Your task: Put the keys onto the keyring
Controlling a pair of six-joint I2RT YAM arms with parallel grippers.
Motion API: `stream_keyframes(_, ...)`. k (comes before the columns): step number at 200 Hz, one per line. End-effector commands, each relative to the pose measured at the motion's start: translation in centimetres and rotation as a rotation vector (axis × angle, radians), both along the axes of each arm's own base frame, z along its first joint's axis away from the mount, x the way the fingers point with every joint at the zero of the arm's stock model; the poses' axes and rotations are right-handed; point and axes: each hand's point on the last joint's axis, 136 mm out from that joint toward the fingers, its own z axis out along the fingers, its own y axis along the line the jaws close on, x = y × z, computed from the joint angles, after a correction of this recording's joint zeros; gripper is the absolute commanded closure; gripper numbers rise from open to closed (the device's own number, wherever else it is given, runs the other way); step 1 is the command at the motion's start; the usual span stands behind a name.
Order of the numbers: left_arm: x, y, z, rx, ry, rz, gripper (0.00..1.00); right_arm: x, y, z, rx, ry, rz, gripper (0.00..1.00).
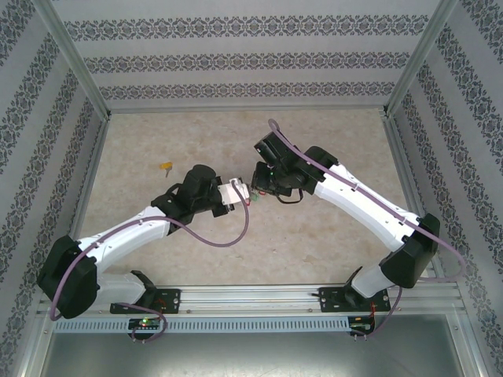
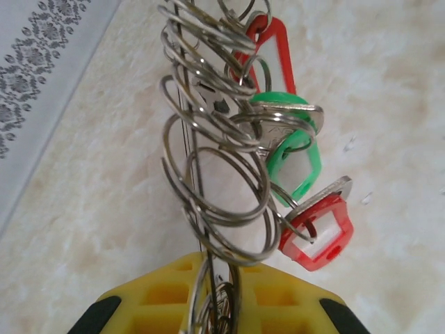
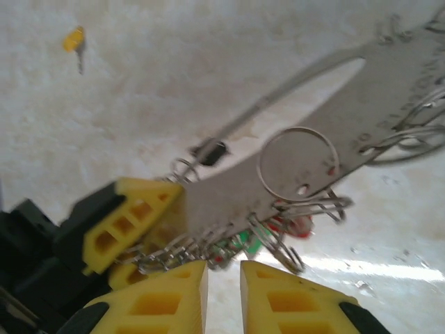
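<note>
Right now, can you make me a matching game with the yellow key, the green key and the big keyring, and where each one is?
Things:
1. yellow-tagged key
2. green-tagged key
3. keyring

Places:
A. pinched in the left claw
B. hanging between two red tags
C. lying alone on the table

Pairs: 1-C, 2-B, 3-A
</note>
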Motion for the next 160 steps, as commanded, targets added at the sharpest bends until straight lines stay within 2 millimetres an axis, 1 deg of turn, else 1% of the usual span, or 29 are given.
stream_keyframes(1, -0.1, -1.2, 2.4, -0.156, 0.098, -0.018, 1.0, 0.8, 0.5, 0.3, 0.017, -0.047, -0.02, 0.81)
stream_keyframes(19, -0.3, -1.1, 2.7, -0.165, 0.107, -0.023, 1.0, 1.2, -0.4, 0.3, -0.049, -0.064, -0.022, 0.8)
stream_keyframes(27, -0.4, -1.2, 2.9, -0.179, 0.112, -0.029, 1.0, 1.3, -0.4, 0.0, -0.059, -0.056, -0.018, 0.78)
stream_keyframes(48, -0.5, -1.4, 3.4, -0.196, 0.13, -0.044, 1.0, 1.2, 0.6, -0.1, -0.037, -0.055, 0.009, 0.77)
stream_keyframes(74, -0.5, -1.6, 3.5, -0.212, 0.161, -0.045, 1.0, 1.5, 1.2, 0.5, -0.031, -0.083, 0.022, 0.76)
stream_keyframes(90, -0.5, -1.7, 3.6, -0.231, 0.183, -0.044, 1.0, 1.6, 1.2, 0.6, -0.03, -0.089, 0.025, 0.76)
stream_keyframes(120, -0.4, -1.8, 3.1, -0.256, 0.248, -0.046, 1.0, 1.4, 1.4, 0.7, -0.02, -0.088, 0.033, 0.78)
stream_keyframes(160, -0.4, -2.0, 2.9, -0.288, 0.314, -0.055, 1.0, 1.5, 1.0, 0.7, -0.017, -0.088, 0.027, 0.79)
